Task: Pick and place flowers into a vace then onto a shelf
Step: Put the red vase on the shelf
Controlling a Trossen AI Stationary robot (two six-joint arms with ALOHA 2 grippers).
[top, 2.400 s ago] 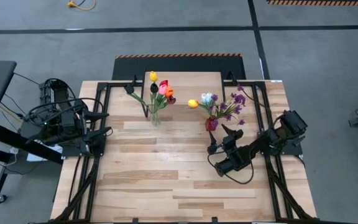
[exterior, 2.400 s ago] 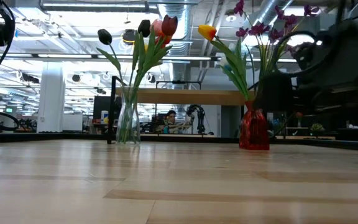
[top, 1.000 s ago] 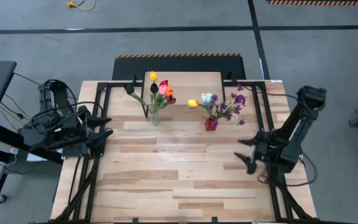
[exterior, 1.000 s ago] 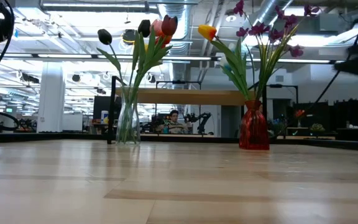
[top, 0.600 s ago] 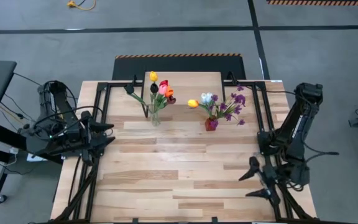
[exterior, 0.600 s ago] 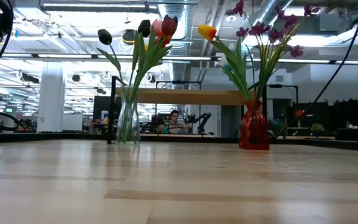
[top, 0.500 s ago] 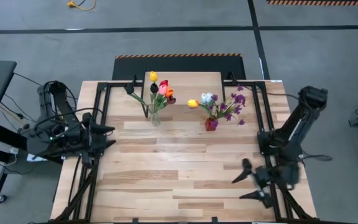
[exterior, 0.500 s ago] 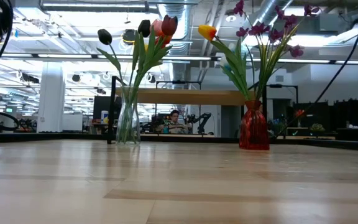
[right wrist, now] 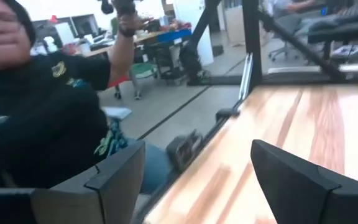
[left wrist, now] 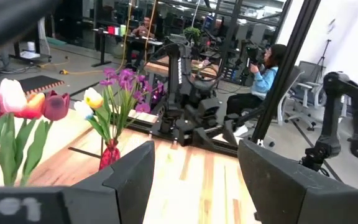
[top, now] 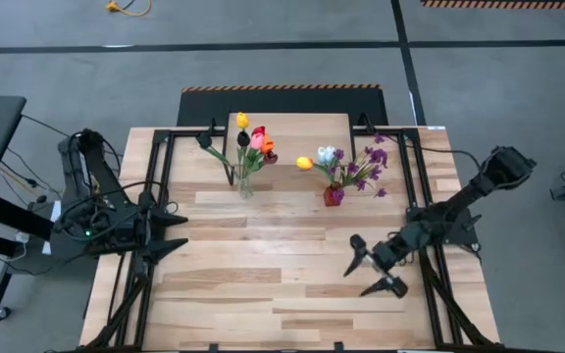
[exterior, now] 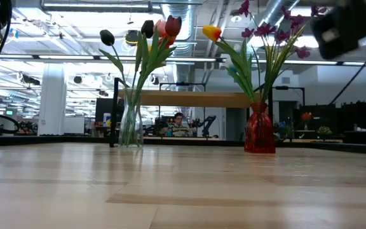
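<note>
A clear glass vase (top: 245, 186) with red, yellow, pink and dark tulips (exterior: 151, 38) stands on its base on the tabletop. To its right a red vase (top: 333, 195) holds a yellow tulip, pale tulips and purple blossoms (exterior: 269, 32). The shelf (top: 288, 125) stands behind both vases at the far middle. My left gripper (top: 179, 233) hovers open at the table's left edge, pointing toward the red vase (left wrist: 109, 152). My right gripper (top: 369, 273) hovers open over the table's right half, nearer than the red vase, with nothing between its fingers.
Black frame rails (top: 155, 176) run along the table's left and right sides. A person in a black shirt (right wrist: 36, 118) stands beyond the table's edge, and another sits farther off (left wrist: 267, 68). Bare planks (top: 263, 284) fill the near half.
My right gripper has swung down toward the near edge, then turned and come toward the table's middle, staying open. My left gripper has drifted toward the near edge, still open. Both vases and their flowers have kept still.
</note>
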